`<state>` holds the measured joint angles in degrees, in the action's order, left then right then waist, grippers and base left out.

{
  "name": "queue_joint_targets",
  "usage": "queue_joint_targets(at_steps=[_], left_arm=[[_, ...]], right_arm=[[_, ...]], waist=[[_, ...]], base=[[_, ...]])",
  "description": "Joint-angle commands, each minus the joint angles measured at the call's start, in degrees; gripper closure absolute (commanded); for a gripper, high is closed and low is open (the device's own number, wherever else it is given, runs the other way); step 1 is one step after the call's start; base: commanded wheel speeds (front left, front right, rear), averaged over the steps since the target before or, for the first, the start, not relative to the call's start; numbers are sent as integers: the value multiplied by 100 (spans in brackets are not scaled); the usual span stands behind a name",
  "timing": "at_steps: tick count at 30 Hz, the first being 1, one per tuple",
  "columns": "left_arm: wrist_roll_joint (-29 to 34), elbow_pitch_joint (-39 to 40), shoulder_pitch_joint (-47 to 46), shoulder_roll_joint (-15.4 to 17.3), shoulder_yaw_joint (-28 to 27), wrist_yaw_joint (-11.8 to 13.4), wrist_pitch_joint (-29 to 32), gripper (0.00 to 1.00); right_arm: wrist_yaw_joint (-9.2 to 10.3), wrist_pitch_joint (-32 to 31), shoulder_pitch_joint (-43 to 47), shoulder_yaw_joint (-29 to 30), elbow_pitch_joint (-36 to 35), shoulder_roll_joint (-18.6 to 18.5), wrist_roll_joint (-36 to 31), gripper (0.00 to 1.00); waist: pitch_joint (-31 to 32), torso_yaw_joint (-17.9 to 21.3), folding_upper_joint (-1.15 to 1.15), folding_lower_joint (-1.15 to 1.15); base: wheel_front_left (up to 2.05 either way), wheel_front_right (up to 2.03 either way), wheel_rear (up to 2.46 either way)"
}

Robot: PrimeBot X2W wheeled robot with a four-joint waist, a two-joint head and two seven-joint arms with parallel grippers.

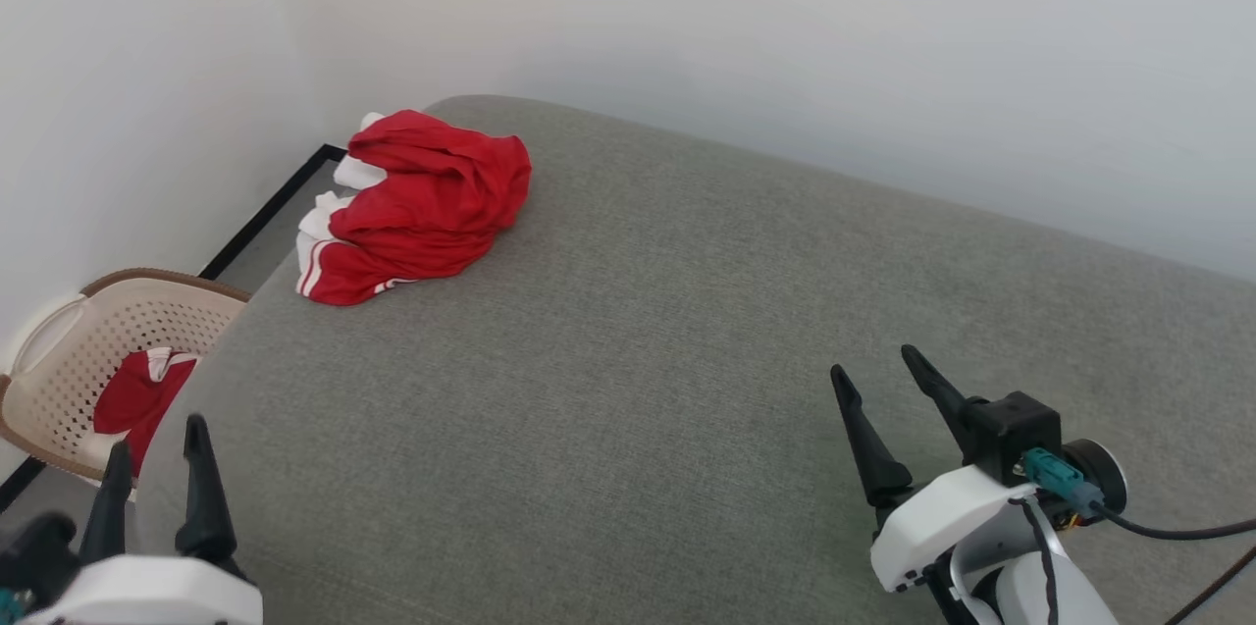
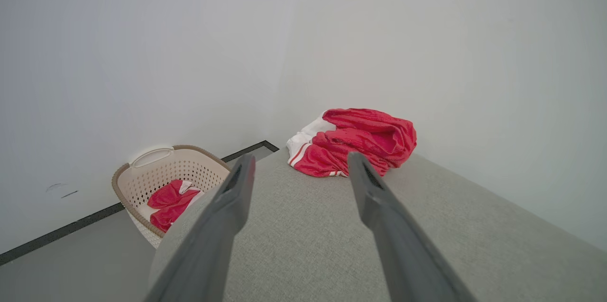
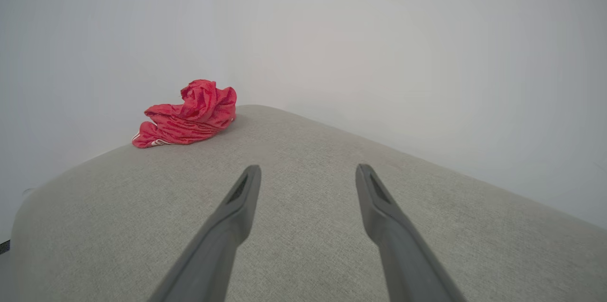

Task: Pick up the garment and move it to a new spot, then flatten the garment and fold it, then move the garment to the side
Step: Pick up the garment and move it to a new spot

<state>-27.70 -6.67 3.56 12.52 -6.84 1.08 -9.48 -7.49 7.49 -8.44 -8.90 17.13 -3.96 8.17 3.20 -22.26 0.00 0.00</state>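
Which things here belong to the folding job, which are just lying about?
Job: red garment, crumpled on the grey cushion; left gripper, right gripper, both open.
Lying about: beige basket, red cloth inside it.

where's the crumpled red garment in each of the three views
Head view: the garment lies upper left, at the far left corner of the grey cushion.
Left wrist view: middle of the picture, on that same corner.
Right wrist view: upper left, at the far corner.
Shared landmark: the rounded cushion corner against the white wall.
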Motion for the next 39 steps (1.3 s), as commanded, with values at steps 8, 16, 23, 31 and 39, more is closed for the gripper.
queue_joint_targets(at_steps=[8,16,23,31,39], left_arm=[[-103,-252,-746,200,38,-131,121,0],[-195,-1040,-1858,548,106,-377,261,0],[-279,-1976,-2846,822,162,-590,297,0],[-506,-3420,-4195,1242,296,-783,514,0],[-634,-4753,-5295,1540,618,-849,957,0]], right_arm=[[0,-2,-44,166,-97,48,-81,0],[0,-95,-279,220,-238,61,-214,0],[0,-175,-509,279,-391,20,-342,0],[0,-313,-807,292,-724,-85,-540,0],[0,-504,-1036,260,-1086,-165,-662,0]], waist=[[-238,235,0,0],[-674,535,0,0],[-1155,779,0,0],[-1877,1071,0,0],[-2465,1286,0,0]], base=[[0,0,0],[0,0,0],[0,0,0],[0,0,0],[0,0,0]])
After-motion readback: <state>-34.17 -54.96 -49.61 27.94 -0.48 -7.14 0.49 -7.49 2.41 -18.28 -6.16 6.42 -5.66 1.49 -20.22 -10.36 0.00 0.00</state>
